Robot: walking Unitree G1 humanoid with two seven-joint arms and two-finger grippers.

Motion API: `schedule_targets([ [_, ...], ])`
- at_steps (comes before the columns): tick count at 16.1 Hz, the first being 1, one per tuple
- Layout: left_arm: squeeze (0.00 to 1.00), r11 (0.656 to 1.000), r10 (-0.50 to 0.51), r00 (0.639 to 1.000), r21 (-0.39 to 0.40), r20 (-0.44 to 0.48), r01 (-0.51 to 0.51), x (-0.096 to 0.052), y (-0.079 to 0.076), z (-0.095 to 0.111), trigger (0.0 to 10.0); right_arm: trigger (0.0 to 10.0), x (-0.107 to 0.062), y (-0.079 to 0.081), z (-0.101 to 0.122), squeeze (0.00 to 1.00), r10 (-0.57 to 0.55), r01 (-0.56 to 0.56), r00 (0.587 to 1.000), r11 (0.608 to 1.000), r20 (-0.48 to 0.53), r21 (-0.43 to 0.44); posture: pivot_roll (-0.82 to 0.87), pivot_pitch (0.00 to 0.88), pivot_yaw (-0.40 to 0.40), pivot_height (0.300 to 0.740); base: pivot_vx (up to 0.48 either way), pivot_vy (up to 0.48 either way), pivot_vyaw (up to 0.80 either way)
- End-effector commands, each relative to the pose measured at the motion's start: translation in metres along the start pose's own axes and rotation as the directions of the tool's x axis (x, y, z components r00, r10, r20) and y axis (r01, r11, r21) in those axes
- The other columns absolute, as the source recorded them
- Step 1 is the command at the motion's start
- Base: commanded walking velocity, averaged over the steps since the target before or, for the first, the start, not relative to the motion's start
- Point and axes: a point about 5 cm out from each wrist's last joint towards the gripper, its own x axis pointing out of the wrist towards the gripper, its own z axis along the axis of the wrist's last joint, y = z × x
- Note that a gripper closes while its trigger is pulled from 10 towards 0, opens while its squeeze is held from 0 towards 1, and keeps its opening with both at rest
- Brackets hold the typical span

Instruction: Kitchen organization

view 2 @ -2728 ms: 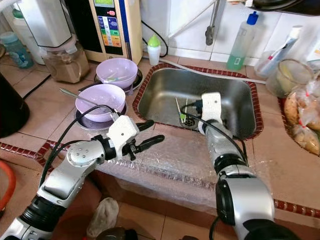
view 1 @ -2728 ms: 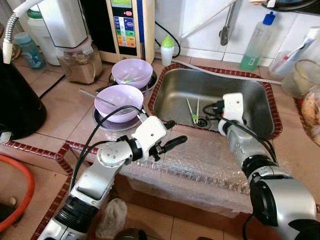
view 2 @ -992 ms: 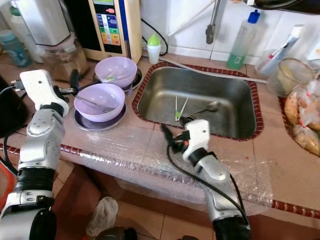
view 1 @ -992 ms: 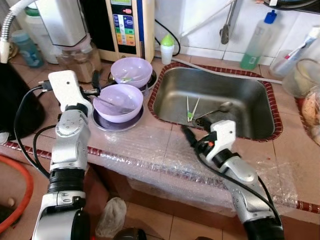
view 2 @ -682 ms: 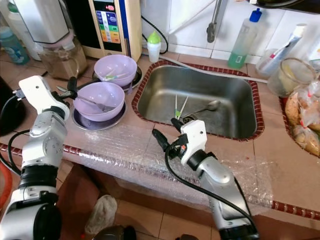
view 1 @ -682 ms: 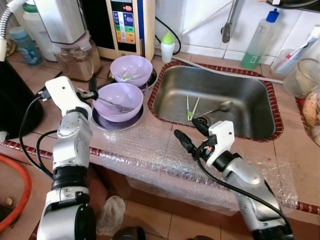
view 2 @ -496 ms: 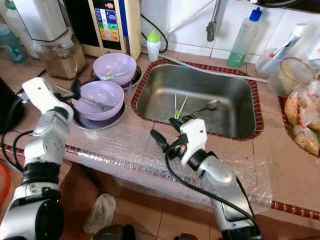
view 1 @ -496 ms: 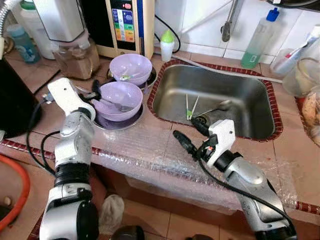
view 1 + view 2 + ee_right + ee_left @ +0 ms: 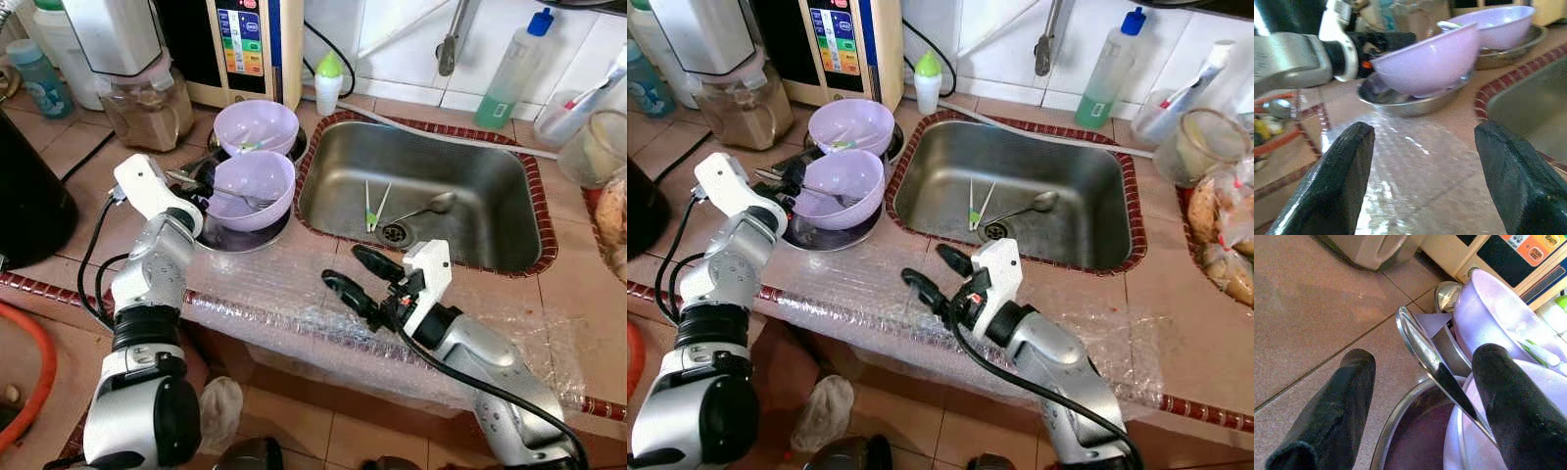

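I have the left gripper [image 9: 1420,396] at the near bowl [image 9: 253,189], fingers spread, and the fork [image 9: 1435,364] handle sticks out over the rim between them with nothing pinched yet; I judge the fork is my target, since it lies loose in a bowl that sits tilted on a steel plate [image 9: 823,235]. A second bowl [image 9: 257,125] stands just beyond the first, farther from the gripper. My left arm is bent sharply, elbow low by the table [image 9: 98,186] edge, wrist turned toward the bowl's side. The right gripper [image 9: 936,274] hovers spread and empty over the bubble wrap [image 9: 294,294], pointing toward the left arm; the sink [image 9: 470,176], with chopsticks [image 9: 373,206] and a spoon [image 9: 428,209], lies behind it.
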Motion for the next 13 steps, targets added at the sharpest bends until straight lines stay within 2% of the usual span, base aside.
schedule_targets([
  [1,0.00,1.000,-0.013,1.000,-0.005,-0.004,0.012,0.002,-0.002,0.005,0.0,10.0,-0.002,0.005,0.002,0.00,0.035,-0.035,0.999,0.999,-0.004,0.005,-0.07,0.080,0.038,0.740,0.000,0.000,0.00],
  [4,0.00,1.000,-0.002,1.000,-0.015,0.011,0.002,0.003,-0.001,0.010,0.0,10.0,0.001,0.008,0.005,0.00,0.062,-0.062,0.998,0.998,0.003,0.032,-0.06,0.078,0.040,0.740,0.000,0.000,0.00],
  [13,0.00,0.998,0.030,0.997,-0.057,0.073,-0.026,0.000,0.006,0.030,0.0,10.0,0.012,0.002,0.005,0.00,0.078,-0.078,0.997,0.997,0.002,0.023,-0.03,0.056,0.035,0.740,0.000,0.000,0.00],
])
